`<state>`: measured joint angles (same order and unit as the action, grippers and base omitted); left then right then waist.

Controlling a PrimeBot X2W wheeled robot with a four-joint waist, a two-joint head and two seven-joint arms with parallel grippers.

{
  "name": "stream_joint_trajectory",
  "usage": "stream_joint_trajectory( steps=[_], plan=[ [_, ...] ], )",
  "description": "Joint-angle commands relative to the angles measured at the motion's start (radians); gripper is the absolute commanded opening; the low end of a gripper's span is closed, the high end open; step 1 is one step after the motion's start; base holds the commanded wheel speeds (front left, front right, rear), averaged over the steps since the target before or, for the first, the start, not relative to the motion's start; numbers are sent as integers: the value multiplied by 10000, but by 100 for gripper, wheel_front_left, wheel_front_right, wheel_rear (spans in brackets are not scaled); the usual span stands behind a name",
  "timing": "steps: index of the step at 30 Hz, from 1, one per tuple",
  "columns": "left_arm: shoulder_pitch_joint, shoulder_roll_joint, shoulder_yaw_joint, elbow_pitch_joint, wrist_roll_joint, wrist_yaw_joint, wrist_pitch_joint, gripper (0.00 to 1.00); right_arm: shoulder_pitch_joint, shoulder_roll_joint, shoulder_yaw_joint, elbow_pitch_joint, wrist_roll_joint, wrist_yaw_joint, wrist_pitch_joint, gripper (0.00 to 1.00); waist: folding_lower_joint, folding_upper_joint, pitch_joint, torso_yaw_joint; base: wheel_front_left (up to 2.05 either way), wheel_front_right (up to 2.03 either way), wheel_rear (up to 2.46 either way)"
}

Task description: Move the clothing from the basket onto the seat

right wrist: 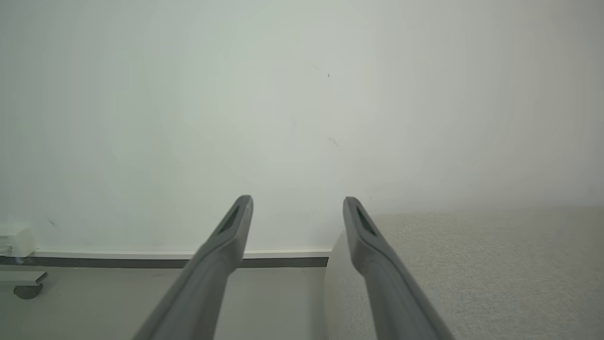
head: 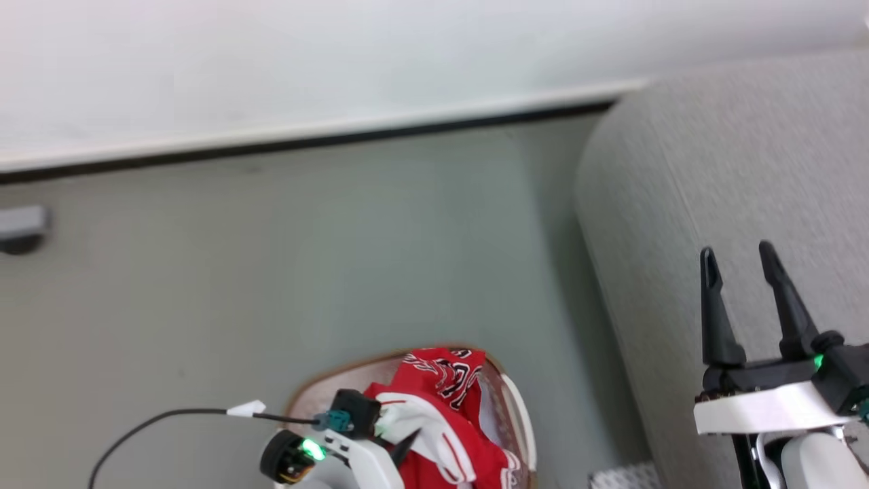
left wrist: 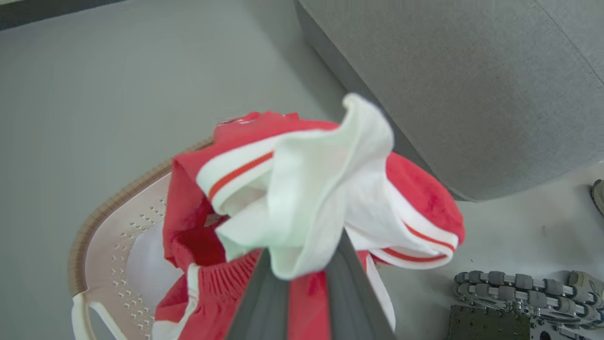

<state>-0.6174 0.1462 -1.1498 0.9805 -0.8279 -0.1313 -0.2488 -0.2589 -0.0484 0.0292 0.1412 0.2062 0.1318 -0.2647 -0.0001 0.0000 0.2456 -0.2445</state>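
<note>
Holding the clothing (left wrist: 311,189) by a bunch of its white, red-trimmed part, the left gripper (left wrist: 304,250) has its two fingers drawn nearly together, with the fabric pinched between them. The grip is taken high on the crumpled cloth, I think so that the whole piece can rise in one pull. The red jersey is lifted only partly. Its upper folds stand above the rim, while the lower red part hangs down inside the basket (left wrist: 113,236), which stands on the grey floor (head: 339,258). The smooth, pale bottom of the basket shows under the jersey.

The seat (left wrist: 448,85) is just beside the basket, to the robot's right, so the way across is short. The right gripper (head: 737,250) hangs above the seat with its fingers spread apart and nothing between them. It seems to wait out of the way and leave the lift to the other arm.

In my judgement the step in hand is the lifting out. Next the jersey must go higher, until its hanging end is free of the rim, and then sideways over the seat. If it moves across too low, the cloth may catch on the rim or a handle and drag the light basket.
</note>
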Motion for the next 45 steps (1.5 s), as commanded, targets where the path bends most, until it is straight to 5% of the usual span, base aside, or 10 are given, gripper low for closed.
stream_joint_trajectory(
  steps=[1, 16, 33, 45],
  plan=[
    [101, -19, -25, -110, -45, 12, -90, 0, 172, -36, -8, 69, -71, -21, 3, 100, 1, 0, -697, 649, 0, 0, 0],
    [299, 320, 1879, -2787, 835, 254, -166, 0, 829, -36, 176, 493, 18, -21, 3, 100, 1, 0, -2202, 1652, 0, 0, 0],
    [-595, 1056, 3898, -6008, 1907, 880, -169, 0, 1020, -34, 1172, 710, 382, -21, 5, 100, 1, 0, -2481, 2069, 0, 0, 0],
    [-189, 1275, 3999, -6846, 1963, 1139, -160, 0, 931, -37, 1991, 865, 419, -21, 5, 100, 1, 0, -2469, 2123, 0, 0, 0]
  ],
)
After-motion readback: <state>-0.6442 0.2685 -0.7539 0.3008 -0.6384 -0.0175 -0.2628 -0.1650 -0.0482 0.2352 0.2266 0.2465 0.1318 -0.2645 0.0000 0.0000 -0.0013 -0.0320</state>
